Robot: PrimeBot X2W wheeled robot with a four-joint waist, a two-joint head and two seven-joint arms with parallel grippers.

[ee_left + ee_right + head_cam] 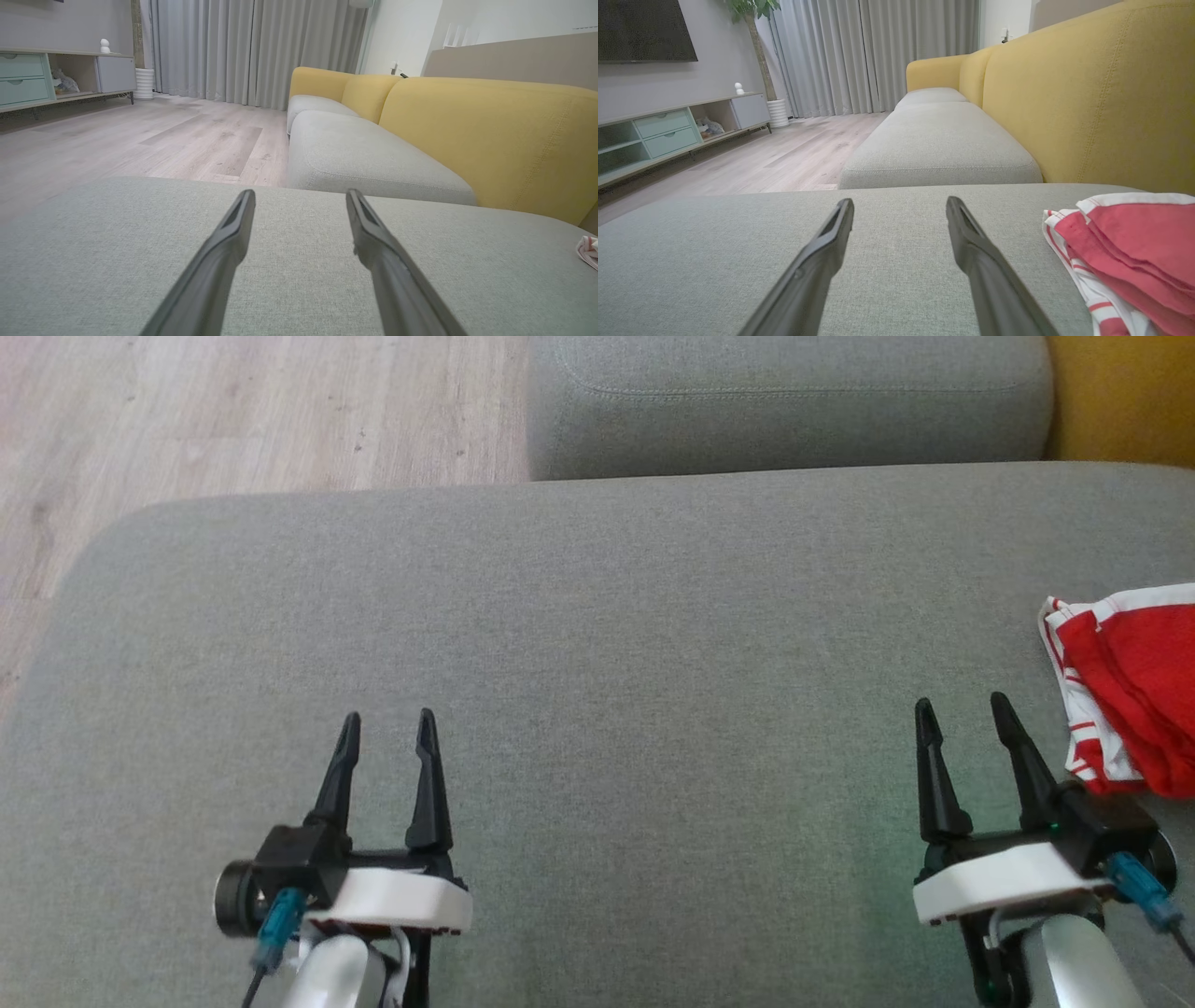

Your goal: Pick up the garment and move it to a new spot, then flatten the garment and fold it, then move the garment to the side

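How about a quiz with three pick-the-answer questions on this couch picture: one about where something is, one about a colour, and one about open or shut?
1. Where is the garment on the grey cushion?
A) At the far right, just right of the right end effector
B) In the middle
C) On the floor

2. What colour is the garment?
A) Blue
B) Red with white stripes
C) Green

3. How do the left end effector and the right end effector stand?
A) Both open and empty
B) Both shut
C) One is holding the garment

Answers:
1 A, since the head view shows it at the cushion's right edge.
2 B, since red cloth with white striped trim shows.
3 A, since each pair of fingers stands apart with bare cushion between them.
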